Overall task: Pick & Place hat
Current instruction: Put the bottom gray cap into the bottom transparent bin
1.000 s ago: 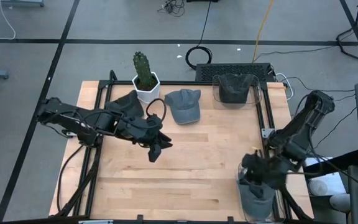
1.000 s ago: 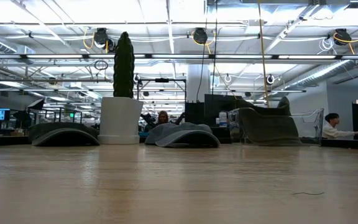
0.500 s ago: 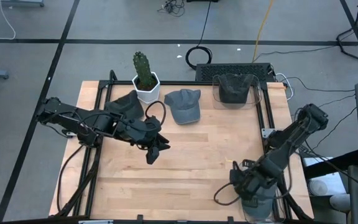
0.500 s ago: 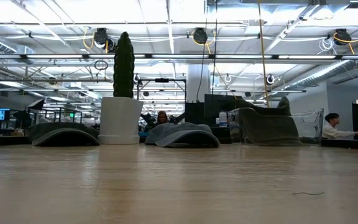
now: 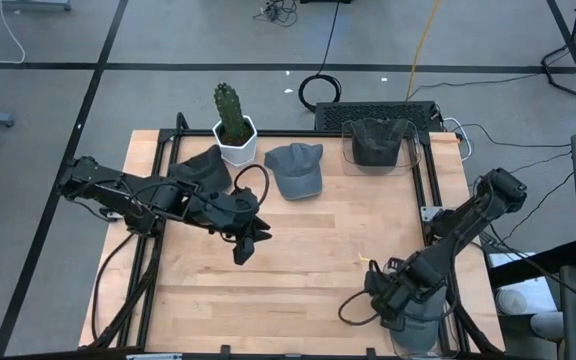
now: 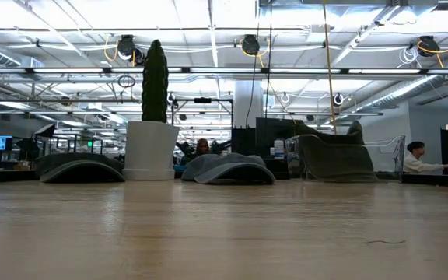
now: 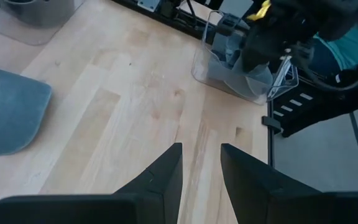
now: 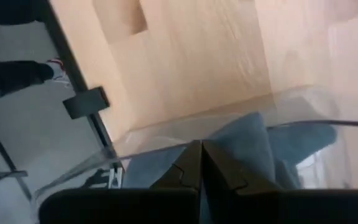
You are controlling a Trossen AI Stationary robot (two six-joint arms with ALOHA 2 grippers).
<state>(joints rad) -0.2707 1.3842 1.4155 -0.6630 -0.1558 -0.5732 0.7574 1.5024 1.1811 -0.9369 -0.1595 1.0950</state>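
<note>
A grey-blue hat (image 5: 295,170) lies flat on the table at the far middle, also in the low view (image 6: 228,169). A dark hat (image 5: 203,165) lies left of the cactus. Another hat (image 5: 375,143) sits in a clear bin (image 5: 408,152) at the far right. A grey hat (image 8: 253,149) lies in a clear bin (image 5: 426,338) at the near right corner. My right gripper (image 8: 201,149) is shut and points down over that bin's rim. My left gripper (image 7: 201,155) hangs open above the table's left middle (image 5: 243,247), with nothing between its fingers. My right gripper hangs shut at the near-right bin's wall (image 8: 166,134), pointing steeply down, with the grey hat just beyond its fingertips. I cannot tell whether the fingertips touch the hat or the bin.
A cactus in a white pot (image 5: 234,128) stands at the table's far edge between the two loose hats. A dark cable loop (image 5: 353,310) lies beside my right gripper. Bare wood fills the table's middle (image 5: 318,250).
My right gripper has gone down and toward the table's near left, from above the near-right bin to its left rim, tipping more steeply downward. The hats have stayed where they were.
</note>
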